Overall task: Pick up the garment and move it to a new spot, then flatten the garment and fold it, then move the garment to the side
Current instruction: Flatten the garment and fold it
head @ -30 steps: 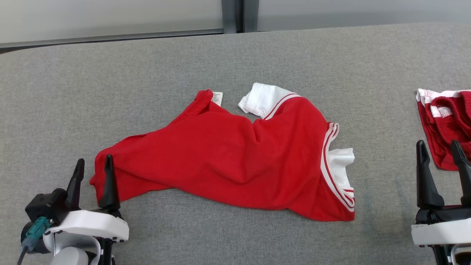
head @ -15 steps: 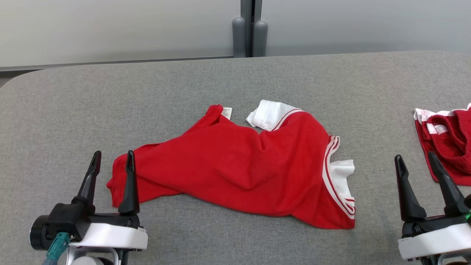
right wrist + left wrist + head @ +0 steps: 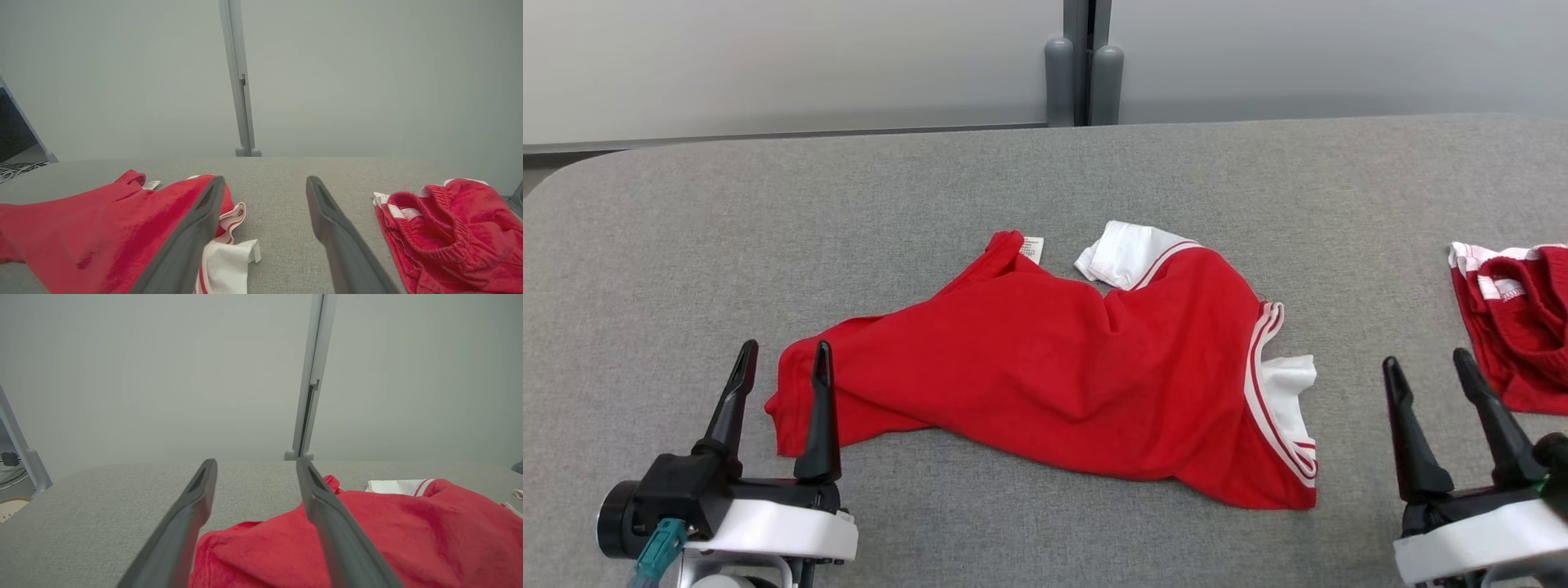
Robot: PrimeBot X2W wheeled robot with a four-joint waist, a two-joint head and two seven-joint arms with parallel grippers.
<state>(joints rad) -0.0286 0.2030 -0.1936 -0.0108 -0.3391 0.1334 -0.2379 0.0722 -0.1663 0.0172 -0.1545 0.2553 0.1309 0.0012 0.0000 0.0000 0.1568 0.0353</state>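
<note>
A red garment [image 3: 1045, 376] with white striped trim lies rumpled near the middle of a grey, cloth-covered desk [image 3: 768, 204]. Its plain red end reaches the lower left. Its striped end, with a white flap [image 3: 1286, 384] poking out, points to the lower right. A small label [image 3: 1031, 247] shows at its far edge.

The left claw [image 3: 784, 355] stands wide and empty just at the garment's left end. Its inner finger may be brushing the cloth, though the angle makes this hard to judge. The right claw [image 3: 1425, 363] is also wide and empty, near the striped end but apart from it. A second red garment [image 3: 1519, 327] is bunched at the desk's right edge.

The cloth looks thin, light and limp (it will sag and bunch once lifted, not hold a shape). The likeliest holds are the raised fold at the left end and the thicker striped band on the right, one for each claw.
</note>
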